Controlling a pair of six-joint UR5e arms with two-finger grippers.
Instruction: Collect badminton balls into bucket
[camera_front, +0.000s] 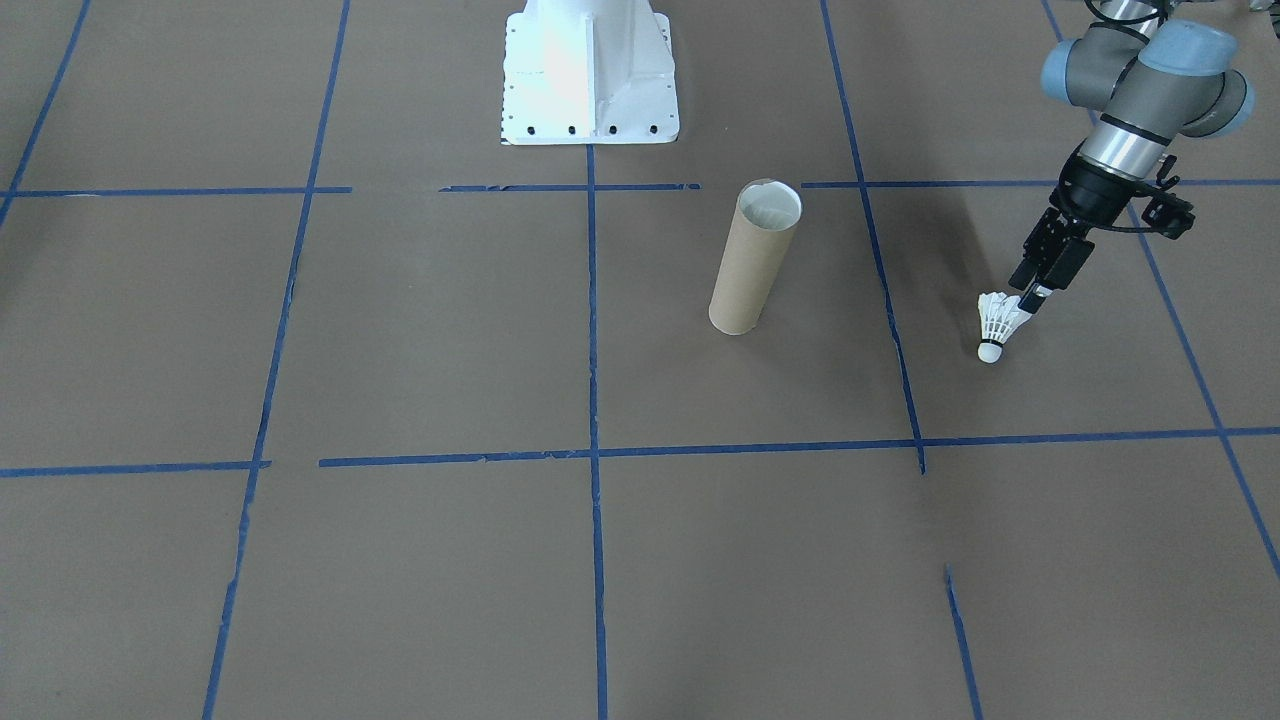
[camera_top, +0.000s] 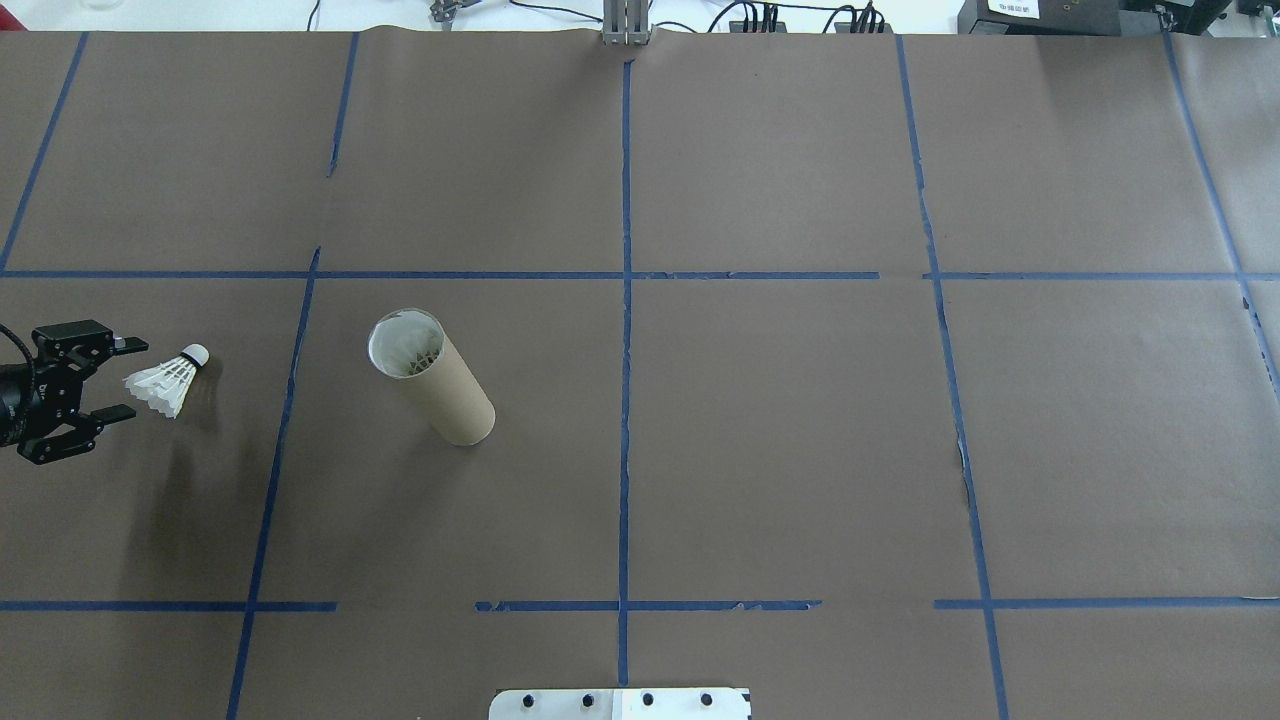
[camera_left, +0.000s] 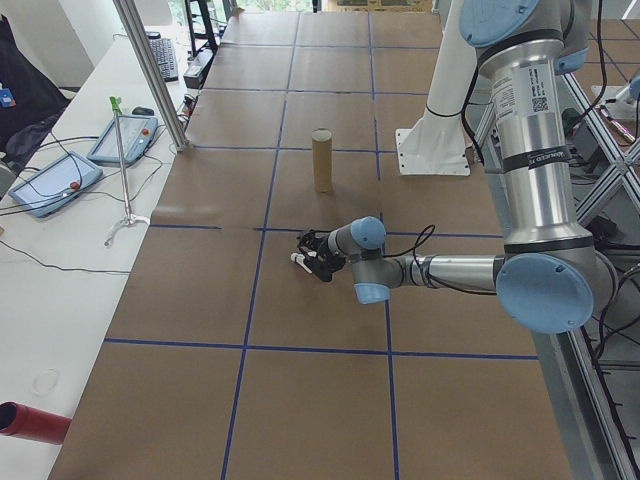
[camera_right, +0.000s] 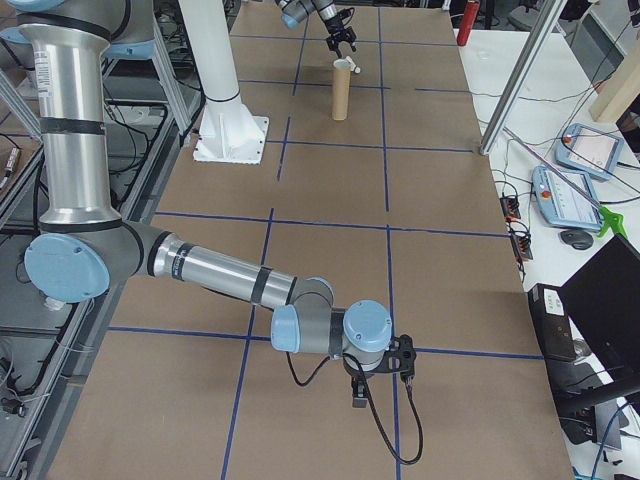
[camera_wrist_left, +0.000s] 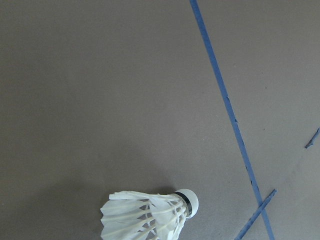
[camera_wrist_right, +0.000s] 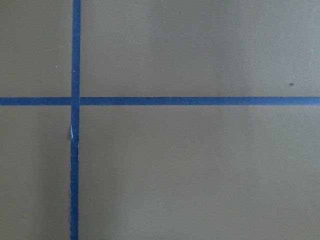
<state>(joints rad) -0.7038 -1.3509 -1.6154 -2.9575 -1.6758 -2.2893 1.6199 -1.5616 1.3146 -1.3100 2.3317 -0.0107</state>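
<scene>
The white feathered shuttlecock (camera_top: 165, 386) lies on its side on the brown table at the far left, its cork tip pointing away from my left gripper (camera_top: 127, 379). That gripper is open, low over the table, with the feather skirt just at its fingertips (camera_top: 133, 345) and nothing clamped. In the front-facing view the shuttlecock (camera_front: 1000, 322) sits just in front of the gripper (camera_front: 1032, 303). The brown cardboard tube (camera_top: 432, 377) stands upright to the shuttlecock's right, with white feathers visible inside it. My right gripper (camera_right: 358, 388) points down near the table and shows only in the right side view, so I cannot tell its state.
Blue tape lines grid the brown table. The white robot base (camera_front: 590, 75) stands at the table's near edge. A side bench with tablets (camera_left: 50, 185) and a metal pole (camera_left: 150, 70) runs along the table's far edge.
</scene>
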